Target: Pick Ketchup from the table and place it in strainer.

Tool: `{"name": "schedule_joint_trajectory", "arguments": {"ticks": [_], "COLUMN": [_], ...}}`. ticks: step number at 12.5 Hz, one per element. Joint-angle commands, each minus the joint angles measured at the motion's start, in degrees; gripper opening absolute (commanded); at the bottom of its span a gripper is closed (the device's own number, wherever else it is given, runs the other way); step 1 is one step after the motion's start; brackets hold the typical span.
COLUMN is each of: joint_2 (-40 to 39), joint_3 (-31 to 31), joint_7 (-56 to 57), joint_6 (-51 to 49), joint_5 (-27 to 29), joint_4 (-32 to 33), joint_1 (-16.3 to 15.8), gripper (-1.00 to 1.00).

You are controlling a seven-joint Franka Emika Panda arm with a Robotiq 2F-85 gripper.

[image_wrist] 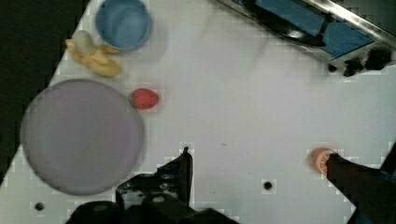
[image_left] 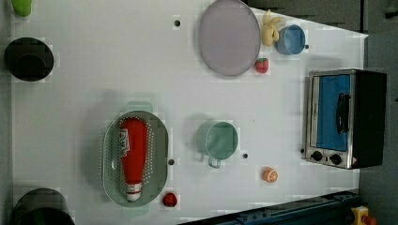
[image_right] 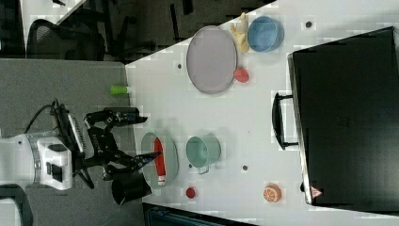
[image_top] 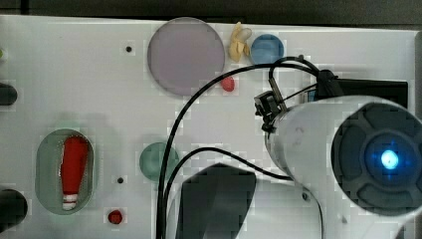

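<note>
The Ketchup (image_top: pixel 74 167) (image_left: pixel 133 154) (image_right: pixel 160 160), a red squeeze bottle with a white-striped cap, lies lengthwise inside the strainer (image_top: pixel 47 169) (image_left: pixel 157 150) (image_right: pixel 171 160), a pale green oval perforated basket. In the right view my gripper (image_right: pixel 149 136) hangs at the strainer's left, its fingers spread wide apart and nothing between them. The wrist view shows my gripper (image_wrist: pixel 258 156) open, with the left dark fingertip (image_wrist: pixel 186 161) over bare white table far below and the right one over the edge of the orange slice, apart from the bottle.
A teal cup (image_left: pixel 218 139) stands beside the strainer. A grey-lilac plate (image_left: pixel 228 37), strawberry (image_wrist: pixel 145 99), banana (image_wrist: pixel 95 58) and blue bowl (image_left: pixel 290 39) sit together. Also on the table are a toaster oven (image_left: pixel 345 117), an orange slice (image_left: pixel 269 175), a small red fruit (image_left: pixel 170 199) and black cups (image_left: pixel 28 58).
</note>
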State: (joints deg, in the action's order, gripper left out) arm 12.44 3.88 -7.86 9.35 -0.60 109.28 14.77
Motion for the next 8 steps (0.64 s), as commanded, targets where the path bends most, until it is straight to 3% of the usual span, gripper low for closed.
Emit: {"name": "schedule_joint_trajectory", "arguments": {"ticks": [1, 8], "joint_2": [-0.11, -0.15], "joint_3": [4.18, 5.3], "joint_7": [2.53, 2.5], "joint_6": [-0.25, -3.52], "joint_5": [0.83, 1.95], "joint_4": [0.04, 0.05], "joint_1": [-2.58, -2.89], "gripper": [1.0, 1.0]}}
